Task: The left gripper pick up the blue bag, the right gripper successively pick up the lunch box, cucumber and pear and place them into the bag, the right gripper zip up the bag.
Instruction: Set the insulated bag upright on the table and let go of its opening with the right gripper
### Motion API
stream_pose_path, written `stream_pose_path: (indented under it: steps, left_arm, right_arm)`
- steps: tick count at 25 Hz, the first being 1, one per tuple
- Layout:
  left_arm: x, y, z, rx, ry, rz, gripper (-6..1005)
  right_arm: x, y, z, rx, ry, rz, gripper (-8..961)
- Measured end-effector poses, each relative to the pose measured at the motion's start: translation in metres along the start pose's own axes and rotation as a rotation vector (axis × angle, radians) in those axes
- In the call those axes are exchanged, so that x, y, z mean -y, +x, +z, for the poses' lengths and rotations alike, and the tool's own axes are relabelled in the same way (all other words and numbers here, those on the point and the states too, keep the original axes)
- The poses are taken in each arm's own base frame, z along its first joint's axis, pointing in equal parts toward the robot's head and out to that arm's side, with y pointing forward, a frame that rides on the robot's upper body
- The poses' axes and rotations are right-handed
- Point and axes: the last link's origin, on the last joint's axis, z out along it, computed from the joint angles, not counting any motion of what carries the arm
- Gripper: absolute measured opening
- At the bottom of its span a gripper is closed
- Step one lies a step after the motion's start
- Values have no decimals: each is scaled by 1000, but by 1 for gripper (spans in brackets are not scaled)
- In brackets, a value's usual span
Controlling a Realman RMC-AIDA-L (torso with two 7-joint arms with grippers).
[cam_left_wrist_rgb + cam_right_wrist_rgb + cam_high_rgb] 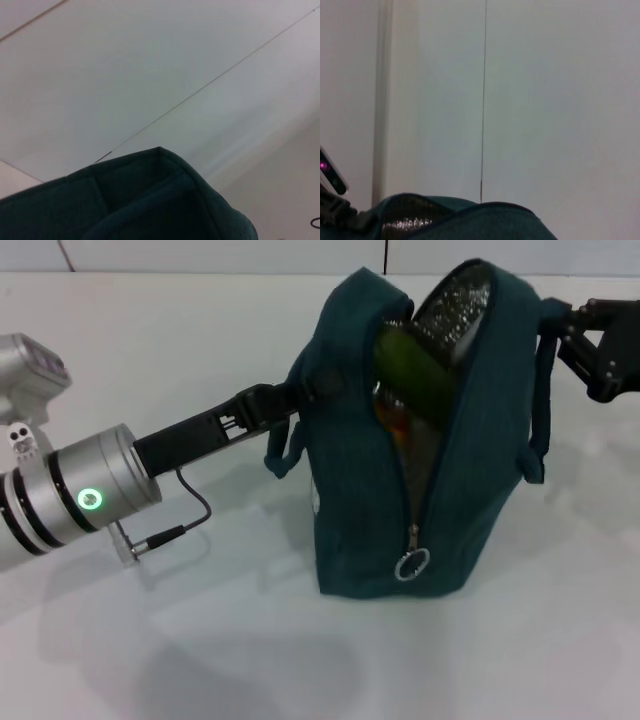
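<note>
The left gripper (285, 400) clamped the blue bag (370, 510) upright just beyond its fingertips, cucumber (412, 368) lying inside, while the right gripper (585, 345), seemingly clasping the far handle, next needed the zip pull (412, 564).

A bare test bench in a lab or robot workroom: the plain white table (180, 350) lies under the left gripper (285, 400), and beyond the right gripper (575, 335) rise blank white wall panels (545, 100) split by thin seams.
</note>
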Motion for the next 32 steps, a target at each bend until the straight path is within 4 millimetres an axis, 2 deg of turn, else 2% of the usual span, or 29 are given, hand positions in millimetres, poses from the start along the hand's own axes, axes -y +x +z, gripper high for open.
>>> stream_pose_path:
  steps: [6,15,32]
  left_arm:
    - [0,-13,8,20,-22,-54,47]
    - [2,-18,7,10,-13,-79,48]
    - [2,-22,18,17,-23,-84,47]
  right_arm:
    - [-1,8,-1,-39,0,4,67]
    - [-5,20,-3,-62,2,13,68]
    - [6,2,3,-25,10,-25,67]
